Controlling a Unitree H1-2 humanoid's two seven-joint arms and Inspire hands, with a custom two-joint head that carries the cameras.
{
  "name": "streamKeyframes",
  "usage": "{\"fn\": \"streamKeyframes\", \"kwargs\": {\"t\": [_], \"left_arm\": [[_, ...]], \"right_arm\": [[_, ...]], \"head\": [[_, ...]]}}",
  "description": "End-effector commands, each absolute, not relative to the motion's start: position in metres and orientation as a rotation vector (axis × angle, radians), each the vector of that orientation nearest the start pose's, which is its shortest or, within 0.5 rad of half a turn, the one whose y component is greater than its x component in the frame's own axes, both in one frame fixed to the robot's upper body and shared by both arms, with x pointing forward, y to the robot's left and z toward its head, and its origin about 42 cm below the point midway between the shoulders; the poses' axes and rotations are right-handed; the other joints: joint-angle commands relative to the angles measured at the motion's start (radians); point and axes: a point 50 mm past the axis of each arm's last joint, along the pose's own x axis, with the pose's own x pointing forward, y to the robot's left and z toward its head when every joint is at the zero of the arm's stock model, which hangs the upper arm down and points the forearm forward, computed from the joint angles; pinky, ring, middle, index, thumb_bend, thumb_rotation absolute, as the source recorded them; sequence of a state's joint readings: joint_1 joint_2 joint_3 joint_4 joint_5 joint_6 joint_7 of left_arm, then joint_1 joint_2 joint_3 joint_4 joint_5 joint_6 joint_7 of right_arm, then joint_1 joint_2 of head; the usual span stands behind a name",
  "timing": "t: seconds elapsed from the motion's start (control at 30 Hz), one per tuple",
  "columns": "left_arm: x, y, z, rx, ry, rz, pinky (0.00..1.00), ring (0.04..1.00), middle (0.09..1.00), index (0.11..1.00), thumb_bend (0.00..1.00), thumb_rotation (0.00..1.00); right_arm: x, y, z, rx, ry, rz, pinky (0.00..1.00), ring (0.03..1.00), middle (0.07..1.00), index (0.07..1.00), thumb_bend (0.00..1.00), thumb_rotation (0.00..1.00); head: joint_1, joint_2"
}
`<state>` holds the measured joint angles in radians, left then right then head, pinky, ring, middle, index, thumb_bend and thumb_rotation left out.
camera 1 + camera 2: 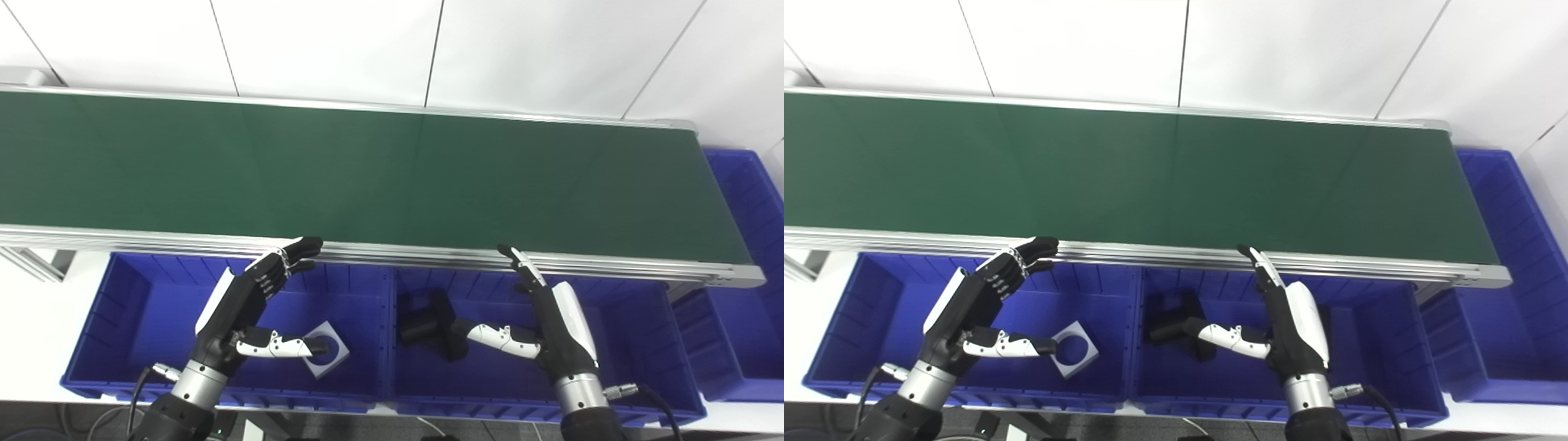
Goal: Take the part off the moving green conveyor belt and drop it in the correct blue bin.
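The green conveyor belt [367, 177] runs across the view with no part showing on it. My left hand [257, 300] hovers open over the left blue bin [122, 288], fingers reaching toward the belt's near rail. In that bin lies a grey square plate with a round hole [1075, 350], partly behind my thumb. My right hand [545, 318] hangs open over the middle blue bin [637, 331], holding nothing. A black part [429, 321] rests in that bin's left end.
A third blue bin [747, 269] stands at the belt's right end. The belt's aluminium rail [398, 251] runs just beyond both hands' fingertips. White wall panels rise behind the belt.
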<state>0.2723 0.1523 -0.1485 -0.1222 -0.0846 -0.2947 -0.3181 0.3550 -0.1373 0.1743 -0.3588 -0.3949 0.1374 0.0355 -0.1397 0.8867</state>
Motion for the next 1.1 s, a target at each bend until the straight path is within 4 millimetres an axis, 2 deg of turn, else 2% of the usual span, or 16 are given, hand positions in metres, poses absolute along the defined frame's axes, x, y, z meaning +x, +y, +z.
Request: {"fn": "streamKeyframes", "kwargs": {"t": [0.0,0.3,0.5,0.77,1.07], "left_arm": [[0.186,0.211,0.091,0.039,-0.169,-0.415,0.82,0.859,0.856,0.818,0.84,0.09],[0.184,0.206,0.084,0.036,-0.177,-0.414,0.83,0.861,0.857,0.831,0.83,0.09],[0.181,0.207,0.078,0.047,-0.178,-0.406,0.83,0.867,0.866,0.837,0.83,0.1],[0.18,0.209,0.073,0.065,-0.169,-0.396,0.83,0.87,0.872,0.846,0.83,0.12],[0.18,0.208,0.068,0.05,-0.167,-0.383,0.83,0.87,0.873,0.842,0.83,0.11]], "right_arm": [[0.17,-0.219,0.111,-0.409,0.019,0.189,0.87,0.949,0.979,0.954,0.98,0.49],[0.18,-0.213,0.096,-0.236,-0.03,0.316,0.87,0.916,0.936,0.935,1.0,0.44],[0.181,-0.205,0.083,-0.214,-0.028,0.322,0.86,0.92,0.938,0.952,1.0,0.42],[0.179,-0.204,0.063,-0.2,-0.042,0.29,0.87,0.925,0.936,0.963,1.0,0.38],[0.175,-0.203,0.054,-0.186,-0.077,0.245,0.88,0.924,0.941,0.954,1.0,0.4]], "head": [[0.042,-0.012],[0.082,-0.049],[0.083,-0.109],[0.076,-0.128],[0.08,-0.149]]}}
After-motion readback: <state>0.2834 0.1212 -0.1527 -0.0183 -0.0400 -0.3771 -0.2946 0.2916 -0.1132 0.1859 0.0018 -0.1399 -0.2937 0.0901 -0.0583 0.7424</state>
